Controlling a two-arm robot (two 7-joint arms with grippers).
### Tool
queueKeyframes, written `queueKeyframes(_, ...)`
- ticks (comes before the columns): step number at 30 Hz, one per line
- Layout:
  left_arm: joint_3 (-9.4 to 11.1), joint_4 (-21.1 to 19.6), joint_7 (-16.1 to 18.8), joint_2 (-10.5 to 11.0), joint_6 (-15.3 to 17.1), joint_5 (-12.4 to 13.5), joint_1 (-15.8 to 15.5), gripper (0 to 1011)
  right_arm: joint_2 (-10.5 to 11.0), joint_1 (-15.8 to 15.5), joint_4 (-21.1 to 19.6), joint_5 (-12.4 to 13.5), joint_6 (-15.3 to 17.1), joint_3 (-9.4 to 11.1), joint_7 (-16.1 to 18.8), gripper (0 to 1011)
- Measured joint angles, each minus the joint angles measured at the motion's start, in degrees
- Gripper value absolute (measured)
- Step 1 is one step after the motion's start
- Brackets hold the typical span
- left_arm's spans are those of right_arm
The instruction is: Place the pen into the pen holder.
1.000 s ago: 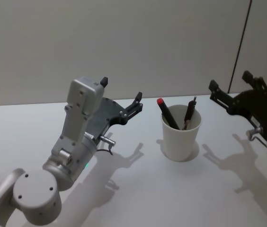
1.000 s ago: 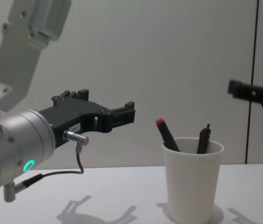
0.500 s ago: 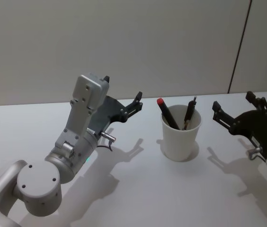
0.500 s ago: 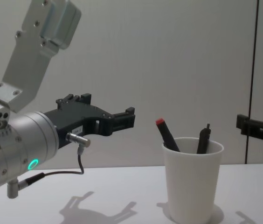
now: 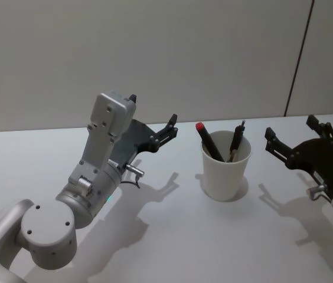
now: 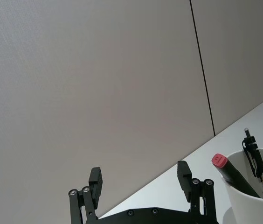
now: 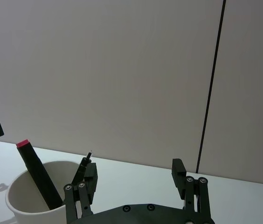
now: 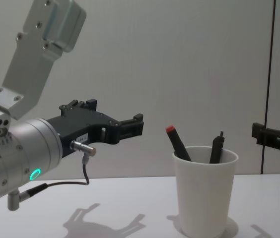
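The pen holder (image 5: 226,167) stands upright on the white table (image 5: 172,236), a little right of the centre of the head view, between my two grippers. Two pens are inside it. The pen with the red cap (image 5: 209,140) leans with its long axis tilted, red end up and toward the upper left of the frame. The second, dark pen (image 5: 237,140) stands steeper, with its thin tip upward, near the right side of the rim. Nothing else stands on the table around the cup; I see only shadows of the arms.

My left gripper (image 5: 152,121) hangs above the table in the left-centre of the head view, apart from the cup, fingers spread wide and holding nothing. My right gripper (image 5: 289,135) is at the right edge of the frame, also apart from the cup, spread wide and empty.

The chest view shows the cup (image 8: 205,191) from the side, in the lower right, with the red cap (image 8: 170,130) above the rim; the left gripper (image 8: 132,126) is higher than the rim there. A dark vertical seam (image 8: 269,74) runs down the wall behind. In the left wrist view the two finger tips (image 6: 96,178) frame bare wall, and the cup rim (image 6: 255,184) is at the lower right corner. The right wrist view shows the cup (image 7: 40,198) at lower left, behind one finger (image 7: 88,179).
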Motion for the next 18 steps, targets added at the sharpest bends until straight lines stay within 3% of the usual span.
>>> queueKeyframes(18,0.0,0.0,0.0,0.0,0.0,0.0,0.0,1003,0.0,0.0,0.0,0.0,0.0,0.0,0.0,1001)
